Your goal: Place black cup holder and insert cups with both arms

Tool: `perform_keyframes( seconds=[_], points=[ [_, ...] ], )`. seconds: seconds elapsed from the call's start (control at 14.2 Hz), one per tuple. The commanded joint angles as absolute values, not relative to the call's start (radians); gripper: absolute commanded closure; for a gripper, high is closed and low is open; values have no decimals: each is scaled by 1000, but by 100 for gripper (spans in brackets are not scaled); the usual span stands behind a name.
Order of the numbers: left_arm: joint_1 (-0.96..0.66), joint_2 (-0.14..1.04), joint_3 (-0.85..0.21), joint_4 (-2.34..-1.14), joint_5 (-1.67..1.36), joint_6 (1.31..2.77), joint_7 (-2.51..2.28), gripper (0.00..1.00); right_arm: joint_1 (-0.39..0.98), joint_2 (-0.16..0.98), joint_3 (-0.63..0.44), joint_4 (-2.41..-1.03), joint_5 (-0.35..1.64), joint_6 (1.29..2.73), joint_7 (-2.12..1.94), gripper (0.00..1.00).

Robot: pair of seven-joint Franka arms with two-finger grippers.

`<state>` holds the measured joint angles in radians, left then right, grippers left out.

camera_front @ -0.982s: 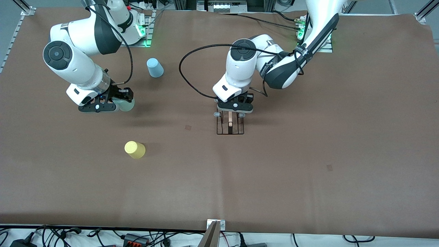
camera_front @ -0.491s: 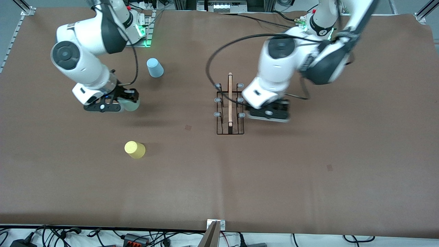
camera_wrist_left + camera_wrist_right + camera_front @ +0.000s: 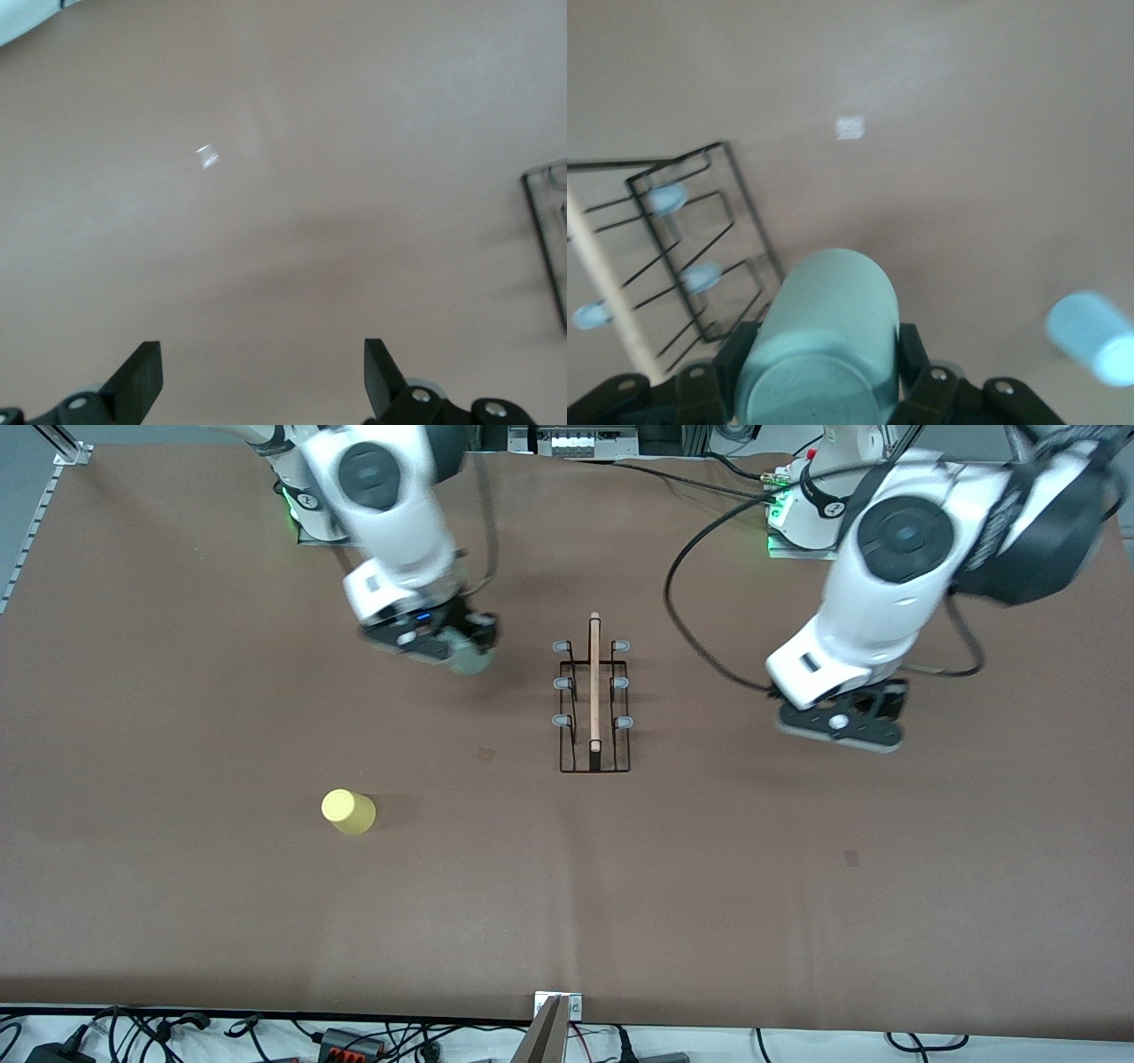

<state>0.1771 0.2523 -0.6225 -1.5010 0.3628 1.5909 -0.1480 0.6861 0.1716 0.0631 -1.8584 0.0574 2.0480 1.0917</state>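
The black cup holder stands upright mid-table, wooden rod on top, its pegs bare. My right gripper is shut on the pale green cup and holds it above the table beside the holder, toward the right arm's end. In the right wrist view the green cup sits between the fingers, with the holder close by. My left gripper is open and empty above bare table, toward the left arm's end from the holder. The left wrist view shows its spread fingers and one holder corner. The yellow cup stands upside down nearer the camera.
The light blue cup shows only in the right wrist view, on the table near the right gripper; in the front view the right arm hides it. A brown mat covers the table. Cables lie along the table's front edge.
The left gripper left the holder and swung toward the left arm's end. The right gripper carried the green cup from the right arm's end to beside the holder.
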Motion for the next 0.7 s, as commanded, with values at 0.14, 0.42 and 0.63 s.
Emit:
perform_keyframes(
  seconds=[0.14,0.42,0.63],
  points=[
    [288,252,-632,-1370,327,1398,92,0,752,313,83,-1773,44,2138,1265,89],
    [238,140,-342,-1466,27,1388,133,0,753,342,109,-1773,44,2183,1269,87],
    [83,36,-88,-1604,6,1420,133,0,755,354,121,-1775,44,2183,1269,86]
  ],
)
